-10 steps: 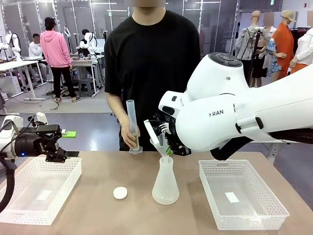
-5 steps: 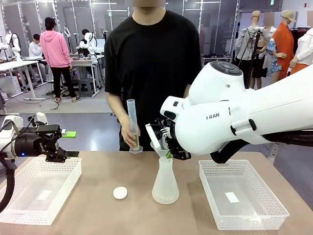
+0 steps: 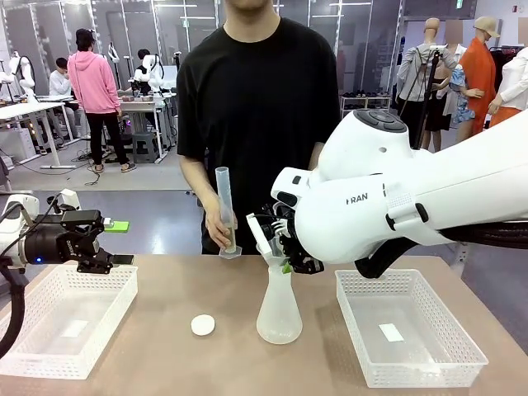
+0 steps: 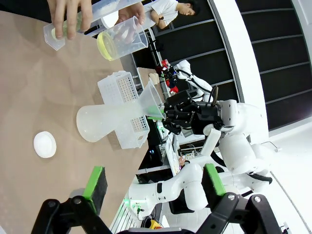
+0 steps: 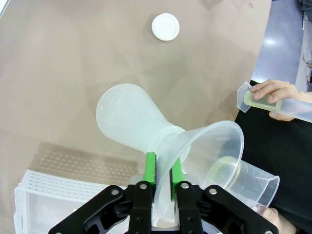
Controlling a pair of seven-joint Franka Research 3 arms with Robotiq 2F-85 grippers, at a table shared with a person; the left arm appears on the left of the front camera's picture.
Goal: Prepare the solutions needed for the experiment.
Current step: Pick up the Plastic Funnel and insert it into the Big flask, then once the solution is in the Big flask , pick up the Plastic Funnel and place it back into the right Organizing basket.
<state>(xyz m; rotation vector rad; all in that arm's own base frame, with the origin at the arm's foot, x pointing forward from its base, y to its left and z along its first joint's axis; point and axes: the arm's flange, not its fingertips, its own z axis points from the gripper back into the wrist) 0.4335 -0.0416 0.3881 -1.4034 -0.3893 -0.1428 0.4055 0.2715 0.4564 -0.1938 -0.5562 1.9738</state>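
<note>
At centre frame, the right gripper (image 5: 163,161) straddled the funnel (image 5: 214,146) seated in the flask (image 5: 126,117), grip unclear, left gripper (image 4: 153,187) spread; best let go gently, keeping it upright.

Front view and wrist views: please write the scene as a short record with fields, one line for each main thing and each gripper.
flask: upright, middle of the table, funnel in its neck
right gripper: pads clamp the funnel's wall
left gripper: open, near the left basket
graduated cylinder: upright in the person's hand
solution: pale yellow, in a beaker that the person's other hand holds
cap: white, on the table left of the flask
</note>
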